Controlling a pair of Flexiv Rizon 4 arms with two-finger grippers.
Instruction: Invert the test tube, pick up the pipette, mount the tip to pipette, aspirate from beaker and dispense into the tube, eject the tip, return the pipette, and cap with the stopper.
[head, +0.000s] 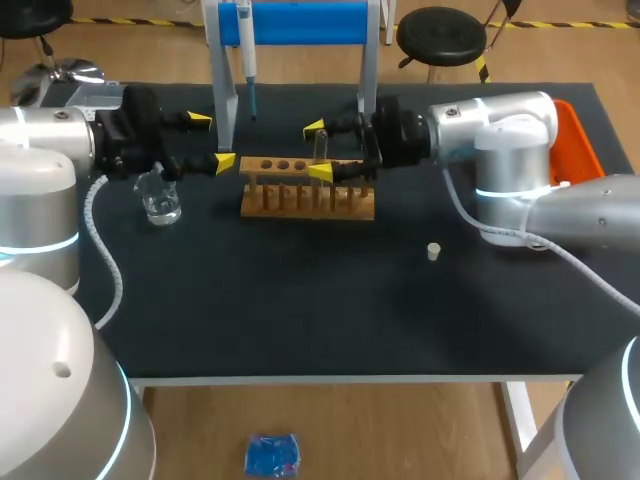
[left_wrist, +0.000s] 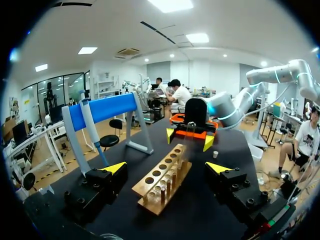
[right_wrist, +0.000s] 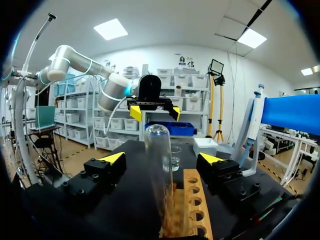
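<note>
The table carries one wooden rack (head: 307, 188), one test tube (right_wrist: 160, 165), one beaker (head: 160, 198), one stopper (head: 434, 251), one pipette (head: 247, 55), one blue stand (head: 300, 22) and one orange tray (head: 578, 135). The grippers are two: the left gripper (head: 212, 141) and the right gripper (head: 318, 150), each with two yellow tips.
</note>
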